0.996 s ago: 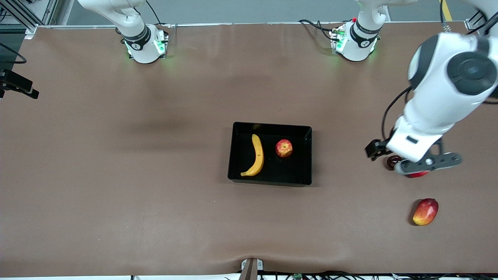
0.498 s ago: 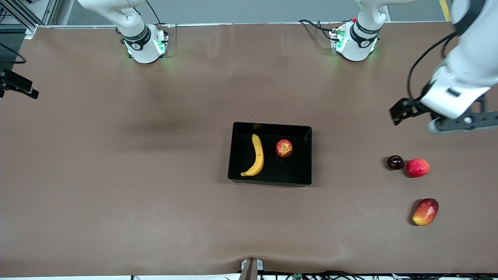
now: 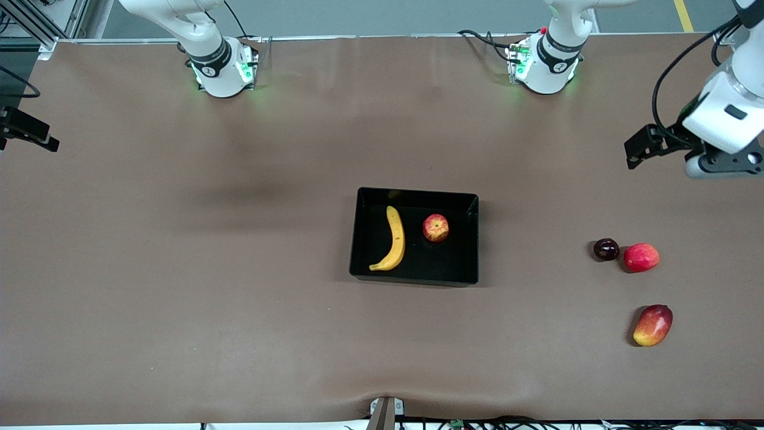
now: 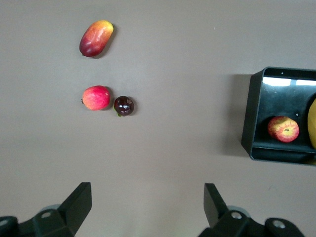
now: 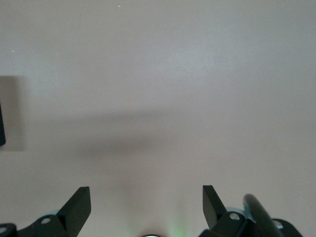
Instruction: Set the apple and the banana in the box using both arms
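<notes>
Both arms up and clear, grippers wide open and empty.

The left arm sweeps out from its base to the edge of the table at its own end, its white wrist tilted, and the left gripper (image 3: pixel 725 161) hangs in the air over bare tabletop; from its wrist camera the left gripper (image 4: pixel 148 207) shows both black fingers (image 4: pixel 79 202) spread far apart with nothing between them. The right arm rises steeply from its base, and the right gripper (image 5: pixel 146 207) hovers high over bare tabletop, fingers (image 5: pixel 213 202) equally parted and holding nothing.
</notes>
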`<state>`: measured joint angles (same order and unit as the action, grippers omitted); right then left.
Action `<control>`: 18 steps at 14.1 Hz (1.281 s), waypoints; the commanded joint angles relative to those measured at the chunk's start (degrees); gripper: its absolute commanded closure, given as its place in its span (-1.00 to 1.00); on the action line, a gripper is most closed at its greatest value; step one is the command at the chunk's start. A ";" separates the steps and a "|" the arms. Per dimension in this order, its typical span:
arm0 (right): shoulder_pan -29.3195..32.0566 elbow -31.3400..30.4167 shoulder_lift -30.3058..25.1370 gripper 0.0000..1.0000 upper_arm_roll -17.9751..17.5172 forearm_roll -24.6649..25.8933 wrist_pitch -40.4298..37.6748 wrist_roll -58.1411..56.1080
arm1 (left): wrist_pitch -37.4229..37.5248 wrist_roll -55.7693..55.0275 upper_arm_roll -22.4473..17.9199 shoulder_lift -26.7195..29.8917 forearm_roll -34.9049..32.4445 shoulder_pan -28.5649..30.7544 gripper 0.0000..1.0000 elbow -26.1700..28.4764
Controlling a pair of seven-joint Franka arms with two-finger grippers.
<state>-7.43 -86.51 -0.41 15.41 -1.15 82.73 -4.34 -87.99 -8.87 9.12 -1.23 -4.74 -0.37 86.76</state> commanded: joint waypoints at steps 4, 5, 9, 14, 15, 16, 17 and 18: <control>0.22 -0.15 -0.82 -1.00 -0.11 0.09 -0.47 0.91 | -0.08 1.92 -1.21 3.52 2.90 -0.34 -1.00 3.24; 0.13 -0.15 -0.82 -1.00 -0.11 0.09 -0.47 0.91 | -0.08 1.84 -0.94 3.34 2.90 -0.34 -1.00 3.33; 0.13 -0.15 -0.82 -1.00 -0.11 0.09 -0.47 0.91 | -0.08 1.84 -0.68 3.16 2.90 -0.51 -1.00 3.15; 0.13 -0.15 -0.82 -1.00 -0.11 0.09 -0.47 0.91 | -0.08 1.84 -0.68 3.25 2.90 -0.25 -1.00 2.80; 0.13 -0.15 -0.82 -1.00 -0.11 0.09 -0.47 0.91 | -0.08 1.84 -0.76 3.16 2.90 -0.25 -1.00 2.80; 0.13 -0.15 -0.82 -1.00 -0.11 0.09 -0.47 0.82 | -0.08 1.84 -0.77 3.16 2.90 -0.25 -1.00 2.89; 0.13 -0.15 -0.82 -1.00 -0.11 0.09 -0.47 0.91 | -0.08 1.75 -0.77 3.16 2.90 -0.33 -1.00 2.89; 0.13 -0.15 -0.82 -1.00 -0.11 0.09 -0.47 0.91 | -0.08 1.75 -0.77 3.16 2.90 -0.25 -1.00 2.80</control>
<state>-7.39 -86.51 -0.41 15.42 -1.15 82.73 -4.31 -88.03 -8.15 8.61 1.27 -2.89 -0.73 89.40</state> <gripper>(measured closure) 0.000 0.000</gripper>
